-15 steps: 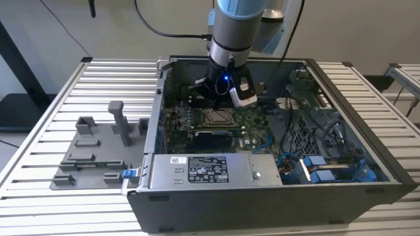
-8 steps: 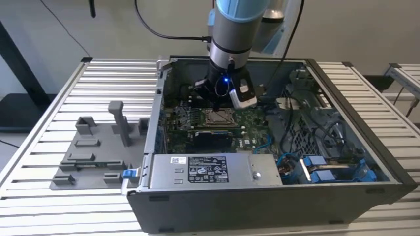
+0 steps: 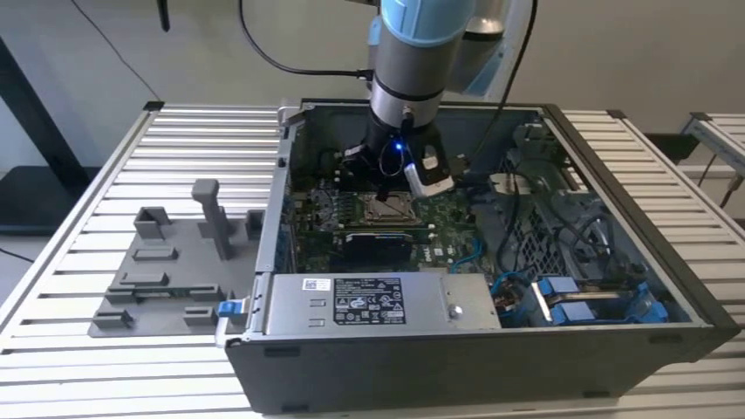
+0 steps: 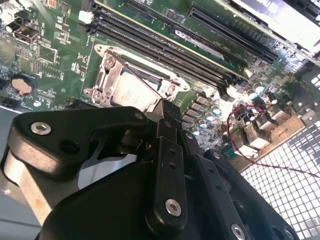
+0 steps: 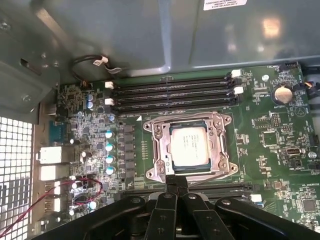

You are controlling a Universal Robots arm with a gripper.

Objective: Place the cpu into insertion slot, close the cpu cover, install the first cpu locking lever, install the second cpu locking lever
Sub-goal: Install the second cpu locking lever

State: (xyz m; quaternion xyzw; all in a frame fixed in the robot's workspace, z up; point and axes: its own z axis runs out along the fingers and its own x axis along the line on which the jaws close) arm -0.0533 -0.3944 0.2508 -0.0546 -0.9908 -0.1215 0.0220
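Nearest me on the slatted worktop (image 3: 140,157) stands the open computer case (image 3: 652,297), its labelled power-supply box (image 3: 361,301) along the near wall. On the worktop towards the exterior view's left lies a grey fixture tray (image 3: 157,279) with upright posts.

Deeper in the case, on the green motherboard (image 5: 270,145), the cpu (image 5: 189,146) sits in the insertion slot (image 5: 159,145); in both wrist views its silver face lies flat inside the silvery rim. The cpu cover (image 5: 220,147) appears folded down around the chip as a metal frame, though I cannot tell whether it is latched.

The gripper (image 5: 171,179) hangs just above the socket's edge, its black fingers (image 4: 167,117) drawn together into a narrow tip, with nothing visible between them. The tip is right at the frame; contact is unclear.

Behind rises the arm (image 3: 407,78), over the case's far wall.
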